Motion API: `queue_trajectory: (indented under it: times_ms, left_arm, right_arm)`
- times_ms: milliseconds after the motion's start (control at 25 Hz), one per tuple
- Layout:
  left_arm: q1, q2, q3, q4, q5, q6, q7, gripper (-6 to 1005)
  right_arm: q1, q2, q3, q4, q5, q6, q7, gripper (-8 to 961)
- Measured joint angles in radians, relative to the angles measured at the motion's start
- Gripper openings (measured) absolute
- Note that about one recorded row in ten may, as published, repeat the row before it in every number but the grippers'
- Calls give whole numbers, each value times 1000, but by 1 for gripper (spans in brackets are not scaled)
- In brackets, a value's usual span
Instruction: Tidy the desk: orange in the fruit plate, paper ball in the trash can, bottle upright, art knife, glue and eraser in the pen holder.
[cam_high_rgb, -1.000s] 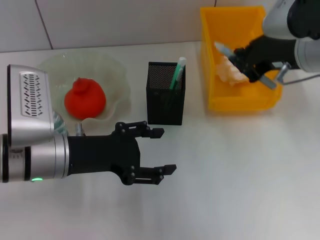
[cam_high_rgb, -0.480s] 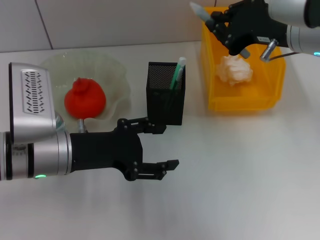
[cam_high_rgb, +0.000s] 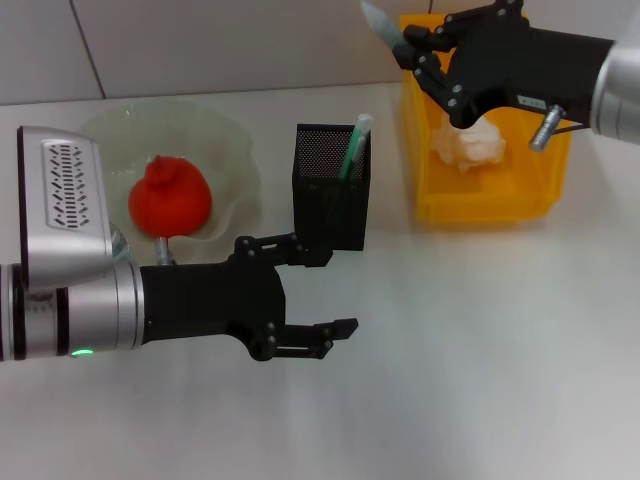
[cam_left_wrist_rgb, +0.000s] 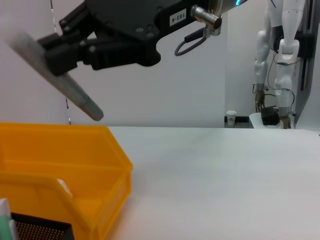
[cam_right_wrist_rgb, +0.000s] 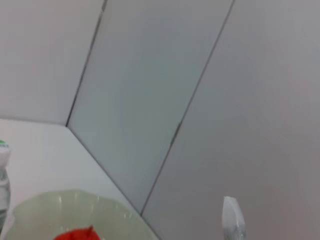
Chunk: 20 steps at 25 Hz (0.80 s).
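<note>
The orange (cam_high_rgb: 168, 196) lies in the fruit plate (cam_high_rgb: 232, 140). The paper ball (cam_high_rgb: 470, 146) rests inside the trash can (cam_high_rgb: 488, 200). My right gripper (cam_high_rgb: 396, 34) hangs nearly shut above the can's far left corner, holding a grey stick. The pen holder (cam_high_rgb: 332, 200) holds a green-and-white stick (cam_high_rgb: 355, 145); I cannot tell whether it is the art knife or the glue. My left gripper (cam_high_rgb: 330, 296) hovers open and empty in front of the holder. The bottle (cam_right_wrist_rgb: 2, 177) stands by the plate, mostly hidden behind my left arm. The eraser is out of view.
A tiled wall runs behind the table. Bare white tabletop (cam_high_rgb: 480, 350) stretches in front of the trash can and to the right of my left gripper. Another robot (cam_left_wrist_rgb: 280, 60) stands far off in the room.
My right gripper rose out of the trash can and drifted left, leaving the paper ball lying in the can. My left arm shifted only slightly.
</note>
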Motion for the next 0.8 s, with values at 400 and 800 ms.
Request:
queue_trajectory:
  times_ms: [400,800]
  left_arm:
    - [0,0,0,0,-13,0,0,802]
    - [-2,0,0,0,-13,0,0,802]
  right_arm:
    - [-17,-5,76,184,411,-85,-356,107]
    - [92,-5,234,405,476,-231,-378,106]
